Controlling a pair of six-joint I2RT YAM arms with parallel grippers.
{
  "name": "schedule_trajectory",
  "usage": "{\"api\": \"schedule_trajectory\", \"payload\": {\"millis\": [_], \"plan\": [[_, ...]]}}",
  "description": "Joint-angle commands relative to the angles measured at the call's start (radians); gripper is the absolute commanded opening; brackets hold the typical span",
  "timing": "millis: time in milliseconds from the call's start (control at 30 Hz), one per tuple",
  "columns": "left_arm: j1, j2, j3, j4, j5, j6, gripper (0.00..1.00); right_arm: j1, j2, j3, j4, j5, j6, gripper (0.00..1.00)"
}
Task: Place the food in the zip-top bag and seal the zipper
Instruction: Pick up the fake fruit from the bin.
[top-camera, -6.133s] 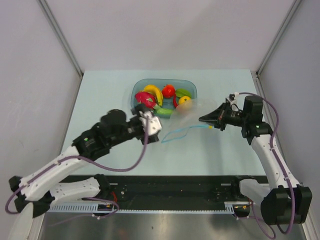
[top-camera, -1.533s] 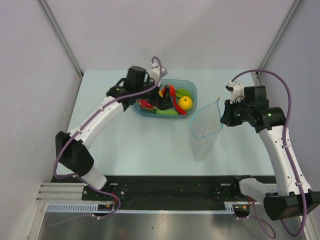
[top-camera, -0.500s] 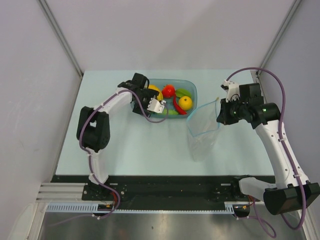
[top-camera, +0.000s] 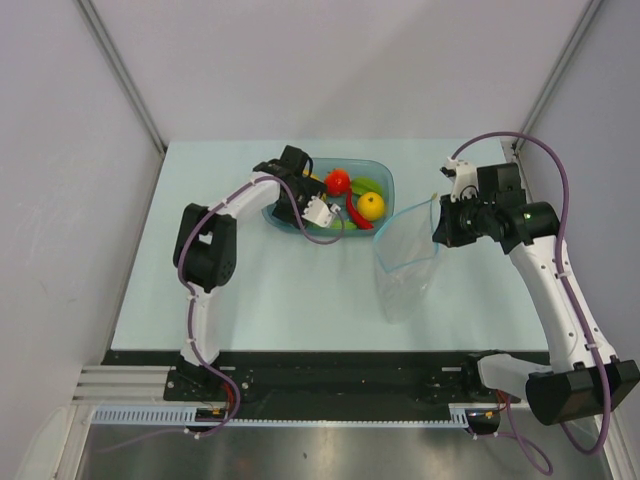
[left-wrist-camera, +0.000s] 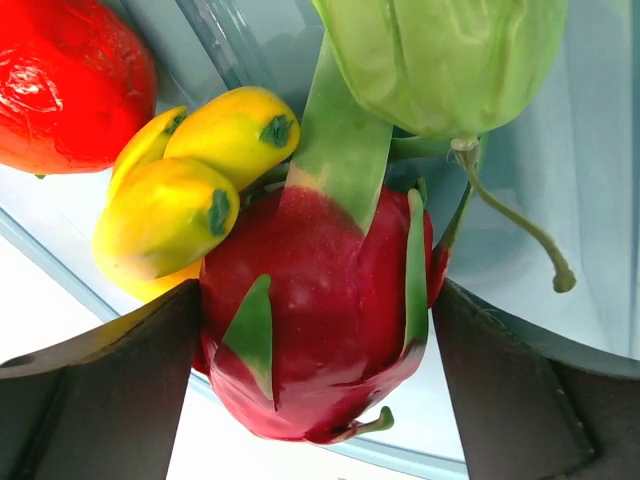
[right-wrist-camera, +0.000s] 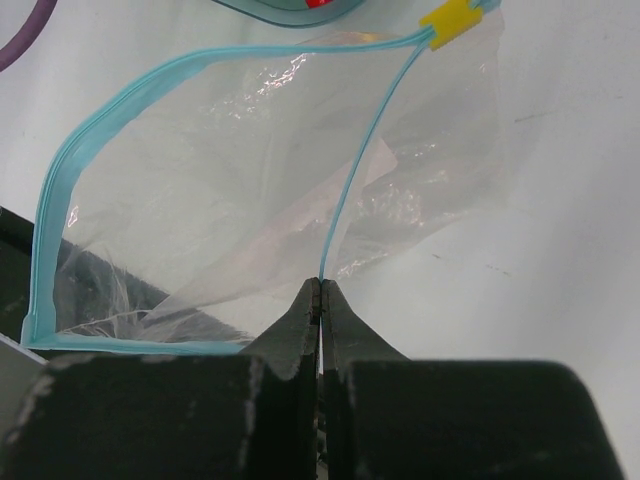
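Note:
My left gripper (top-camera: 318, 210) reaches into the left part of the blue-green tray (top-camera: 386, 178). In the left wrist view its jaws are shut on the pink dragon fruit (left-wrist-camera: 320, 280), one dark finger (left-wrist-camera: 110, 390) pressing each side. A yellow banana (left-wrist-camera: 190, 190), a red tomato (left-wrist-camera: 60, 80) and a green vegetable (left-wrist-camera: 440, 50) lie around it. My right gripper (top-camera: 438, 224) is shut on the blue zipper (right-wrist-camera: 345, 200) of the clear zip-top bag (top-camera: 405, 265) and holds it up with the mouth open beside the tray. The bag looks empty.
The tray also holds a yellow-orange citrus (top-camera: 371, 205), a red chili (top-camera: 352, 212) and the tomato (top-camera: 337, 181). A yellow slider tab (right-wrist-camera: 450, 17) sits at the zipper's far end. Grey walls enclose the table on three sides.
The bag went from lying flat to being held up open by the right gripper. The left arm swung over to the tray and took hold of the dragon fruit.

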Motion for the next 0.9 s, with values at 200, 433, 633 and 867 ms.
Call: {"api": "schedule_trajectory", "payload": {"millis": [200, 433, 633, 867], "plan": [[-0.008, -0.100, -0.002, -0.098, 0.062, 0.048, 0.58, 0.005, 0.010, 0.049, 0.030, -0.015, -0.010, 0.00], [0.003, -0.199, -0.007, -0.151, 0.081, 0.046, 0.35, 0.005, 0.047, 0.078, 0.031, -0.031, 0.002, 0.00], [0.027, -0.261, 0.015, -0.188, 0.143, 0.025, 0.34, 0.005, 0.071, 0.098, 0.042, -0.047, 0.018, 0.00], [0.044, -0.297, 0.076, -0.256, 0.245, -0.027, 0.34, 0.005, 0.093, 0.121, 0.059, -0.087, 0.041, 0.00]]}}
